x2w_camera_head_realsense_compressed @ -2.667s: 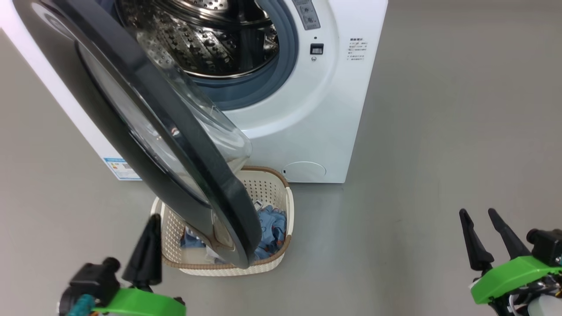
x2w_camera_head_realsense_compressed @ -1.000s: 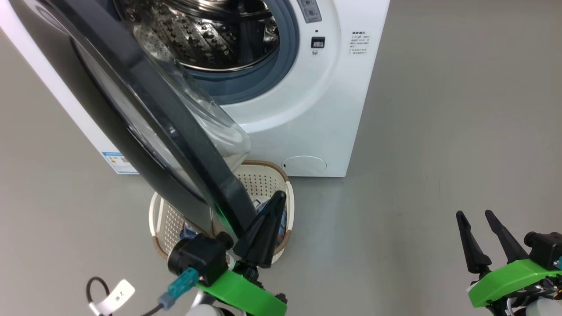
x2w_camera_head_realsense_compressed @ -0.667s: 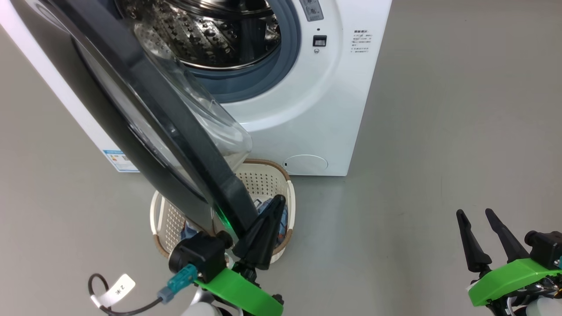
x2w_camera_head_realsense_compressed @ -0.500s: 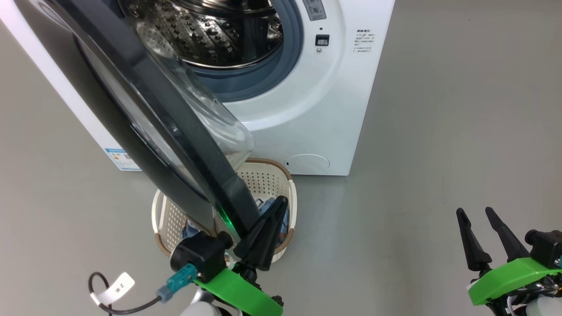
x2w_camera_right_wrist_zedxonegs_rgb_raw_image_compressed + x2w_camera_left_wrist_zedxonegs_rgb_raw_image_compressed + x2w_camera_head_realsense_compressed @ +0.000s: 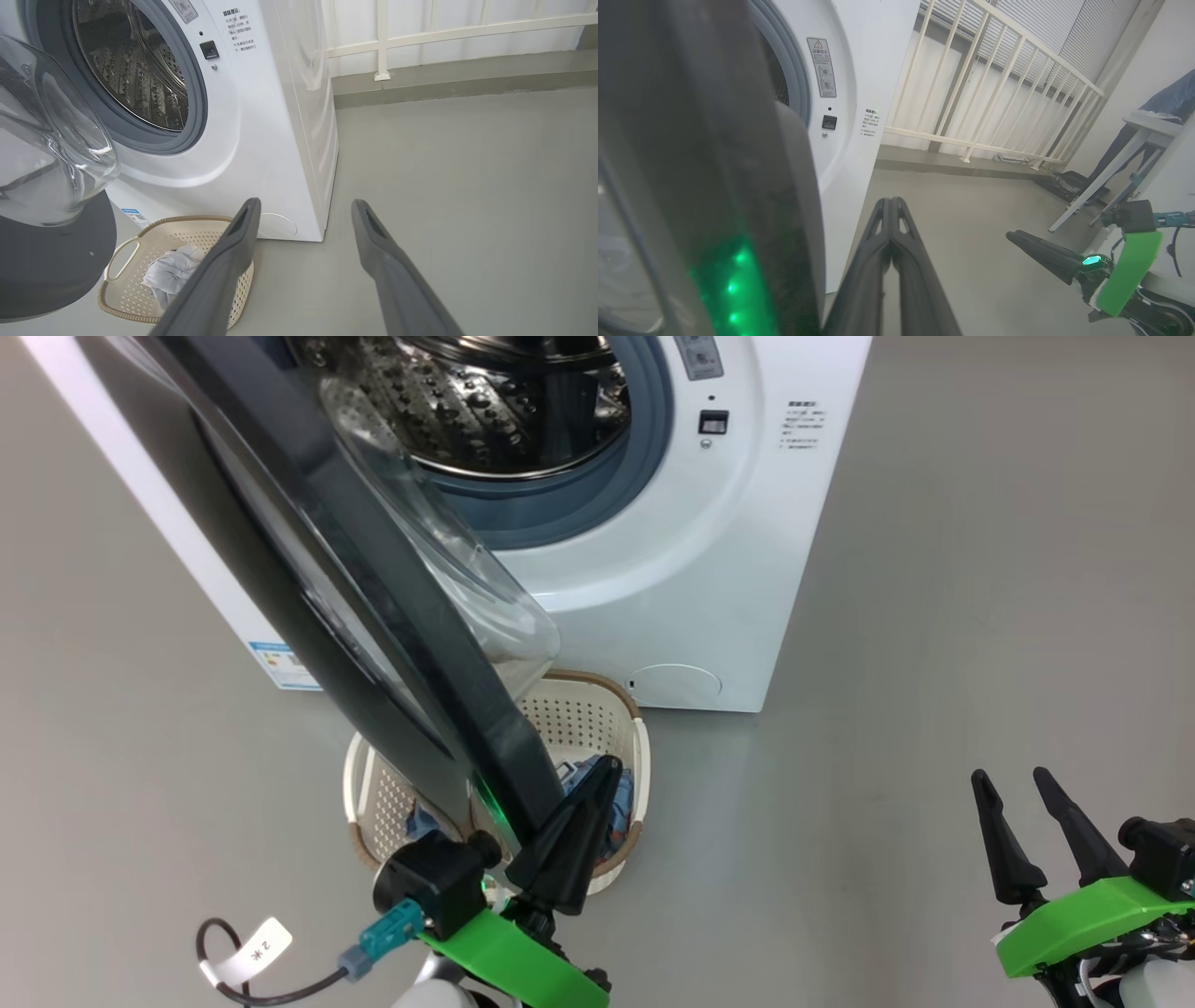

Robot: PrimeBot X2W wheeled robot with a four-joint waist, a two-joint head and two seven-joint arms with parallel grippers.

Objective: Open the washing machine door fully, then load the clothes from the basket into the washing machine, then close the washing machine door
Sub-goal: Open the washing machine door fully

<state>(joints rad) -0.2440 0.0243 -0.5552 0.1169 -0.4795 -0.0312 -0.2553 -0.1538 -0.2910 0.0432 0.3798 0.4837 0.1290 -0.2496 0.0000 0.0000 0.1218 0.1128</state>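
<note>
The washing machine (image 5: 672, 579) stands with its steel drum (image 5: 485, 401) exposed. The washing machine door (image 5: 401, 607) hangs part-way open, black rim toward me, glass bowl (image 5: 467, 579) on its inner side. Under it sits the basket (image 5: 579, 719), with the blue clothes (image 5: 577, 773) partly hidden by the door. My left gripper (image 5: 609, 765) is shut and empty, lying close along the inner side of the door's lower rim; I cannot tell whether it touches. In the left wrist view its fingers (image 5: 891, 205) are pressed together beside the rim (image 5: 714, 186). My right gripper (image 5: 1010, 775) is open and empty. Between its fingers (image 5: 306, 203) is floor, with a pale garment (image 5: 173, 273) in the basket (image 5: 140, 233).
Open grey floor (image 5: 934, 569) lies to the machine's right. A white railing (image 5: 980, 93) runs along the wall behind. A white table (image 5: 1153, 126) with a person in blue beside it is far right. A tagged cable (image 5: 243, 952) hangs from my left wrist.
My left gripper has come from the lower left, outside the door, round to the inner side of its lower rim. Over the last second the picture shifted right as the camera moved; the door holds its angle.
</note>
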